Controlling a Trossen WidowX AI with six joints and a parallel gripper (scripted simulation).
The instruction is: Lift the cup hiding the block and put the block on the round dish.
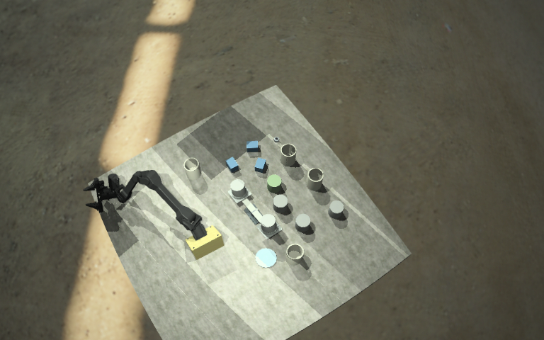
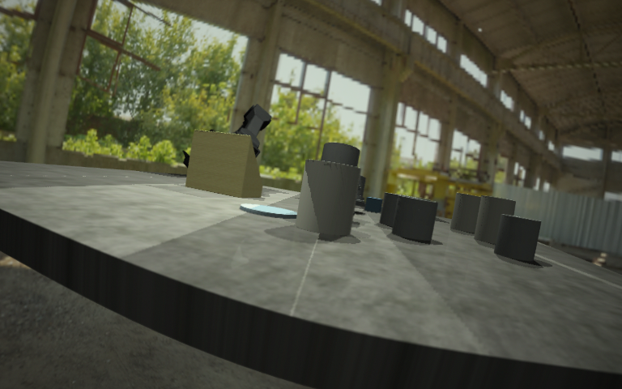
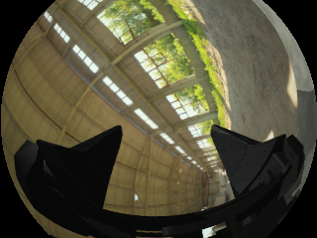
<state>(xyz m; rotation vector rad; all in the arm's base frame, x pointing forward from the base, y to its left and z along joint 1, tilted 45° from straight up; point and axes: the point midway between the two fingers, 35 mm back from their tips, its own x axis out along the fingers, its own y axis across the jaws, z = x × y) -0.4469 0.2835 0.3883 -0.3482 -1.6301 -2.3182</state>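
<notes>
Black fingers (image 1: 93, 197) open w/ nothing btwn, nr table (image 1: 240, 295) (image 2: 229, 275) edge.

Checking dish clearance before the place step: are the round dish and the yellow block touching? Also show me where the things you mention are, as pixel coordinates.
Apart. Top view: bare table shows between the round dish (image 1: 265, 257) (image 2: 268, 210) and yellow block (image 1: 208, 244) (image 2: 219, 164).

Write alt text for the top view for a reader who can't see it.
Two pale cups stand on the ends of a small balance, away from the open, empty end effector at the table's edge. A light-blue round dish lies near one end; blue blocks and other cylinders surround them.
</notes>
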